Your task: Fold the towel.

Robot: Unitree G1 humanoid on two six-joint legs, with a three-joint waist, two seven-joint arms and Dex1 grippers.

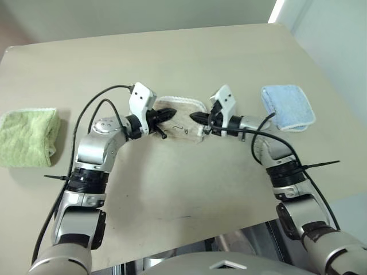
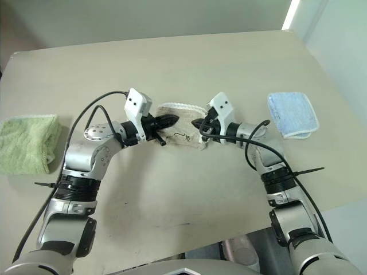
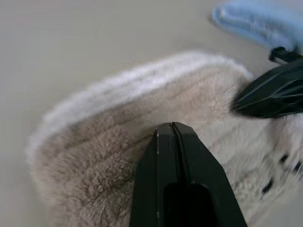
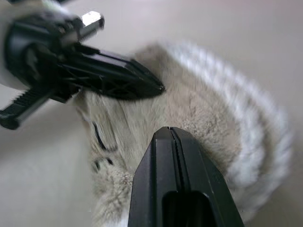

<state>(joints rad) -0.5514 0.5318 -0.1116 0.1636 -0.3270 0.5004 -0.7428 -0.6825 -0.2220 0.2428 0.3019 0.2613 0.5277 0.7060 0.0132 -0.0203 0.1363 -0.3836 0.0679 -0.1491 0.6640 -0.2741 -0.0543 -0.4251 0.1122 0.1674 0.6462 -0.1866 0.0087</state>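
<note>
**A:** How far along are you, would you say?

**B:** Most of the way, by the look of it. Your towel (image 1: 182,117) already lies as a small folded bundle at the middle of the table (image 1: 189,51), white edging curving round its far side. At most a last tidy-up remains, or nothing.

**A:** And your grippers?

**B:** Your left gripper (image 1: 170,113) sits over the bundle's left end and your right gripper (image 1: 196,117) over its right end, tips pointing at each other, near but apart. Both have their fingers pressed together with no cloth between them, so you hold nothing.

**A:** What's the count on the table?

**B:** Three towels: the beige one, one green towel (image 1: 27,137) folded at the far left, well apart, and one blue towel (image 1: 288,106) folded to the right
</note>
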